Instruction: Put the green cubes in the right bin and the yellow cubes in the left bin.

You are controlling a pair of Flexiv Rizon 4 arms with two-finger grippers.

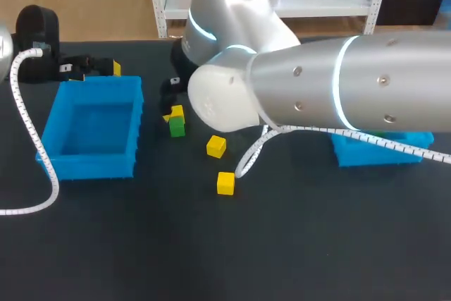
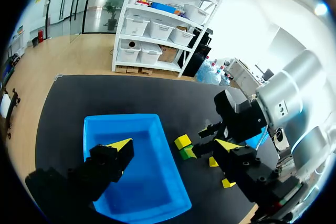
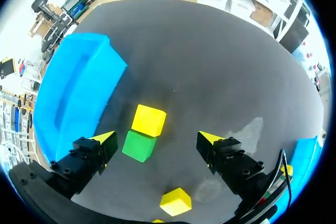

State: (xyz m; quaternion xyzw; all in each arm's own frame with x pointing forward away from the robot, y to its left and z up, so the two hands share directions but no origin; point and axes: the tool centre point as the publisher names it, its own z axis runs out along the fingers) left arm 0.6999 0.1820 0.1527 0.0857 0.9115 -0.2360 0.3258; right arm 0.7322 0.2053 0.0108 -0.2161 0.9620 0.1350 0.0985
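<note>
Cubes, small, matte, sharp-edged. We count one green cube on the dark table, touching a yellow cube. A second yellow cube and a third yellow cube lie apart from the pair.

Left bin: blue, rectangular, open-topped, with its smooth floor showing.

Right bin: blue, mostly hidden behind our right arm, so we cannot tell its contents.

Right gripper: fingers apart, over the green cube.

Left gripper: fingers apart, gripping nothing, beside the left bin.
</note>
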